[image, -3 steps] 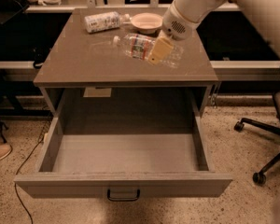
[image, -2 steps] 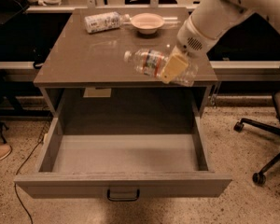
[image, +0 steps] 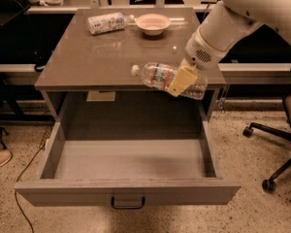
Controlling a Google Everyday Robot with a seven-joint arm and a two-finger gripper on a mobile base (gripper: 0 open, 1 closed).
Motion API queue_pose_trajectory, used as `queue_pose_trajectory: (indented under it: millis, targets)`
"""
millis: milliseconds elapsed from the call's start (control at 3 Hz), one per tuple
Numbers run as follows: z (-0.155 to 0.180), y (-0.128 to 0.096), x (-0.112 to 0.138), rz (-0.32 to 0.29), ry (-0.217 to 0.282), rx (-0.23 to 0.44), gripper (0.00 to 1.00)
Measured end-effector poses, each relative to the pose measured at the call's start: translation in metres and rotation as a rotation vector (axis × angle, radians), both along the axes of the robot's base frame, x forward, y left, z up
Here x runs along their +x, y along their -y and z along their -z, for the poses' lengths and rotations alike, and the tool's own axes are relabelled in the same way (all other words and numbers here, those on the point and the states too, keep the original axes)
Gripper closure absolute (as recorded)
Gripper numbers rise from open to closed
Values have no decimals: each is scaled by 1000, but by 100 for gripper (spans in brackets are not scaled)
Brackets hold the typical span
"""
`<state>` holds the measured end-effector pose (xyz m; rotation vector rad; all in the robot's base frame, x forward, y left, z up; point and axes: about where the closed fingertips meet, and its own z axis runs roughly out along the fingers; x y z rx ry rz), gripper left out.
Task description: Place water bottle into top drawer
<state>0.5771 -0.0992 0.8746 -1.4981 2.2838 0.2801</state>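
The water bottle [image: 157, 76], clear ribbed plastic with a white cap pointing left and a red-and-blue band near the neck, lies roughly level in the air over the cabinet's front right edge. My gripper [image: 183, 81] is shut on the bottle's middle, its yellowish fingers [image: 180, 80] across the body. The top drawer [image: 127, 191] is pulled fully open below; its inside holds nothing, and a small dark handle [image: 128, 203] sits at the centre of its front panel. The bottle is above the drawer's back right part.
On the cabinet top [image: 106, 57] at the back lie a bottle wrapped in a white printed label [image: 106, 23] and a pale bowl [image: 153, 23]. An office chair base [image: 274, 144] stands on the floor at the right. A cable runs along the floor at the left.
My gripper has carried the water bottle from above the cabinet top forward and down, out past the front edge to above the open drawer.
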Motion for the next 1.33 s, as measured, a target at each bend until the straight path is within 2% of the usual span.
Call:
queue_pose_trajectory:
  millis: [333, 667, 1000, 1333]
  targets:
    - [20, 0, -6, 54, -48, 23, 100]
    - [50, -16, -23, 106, -112, 77, 100]
    - [91, -39, -44, 127, -186, 125, 100]
    - [131, -54, -61, 197, -250, 158, 100]
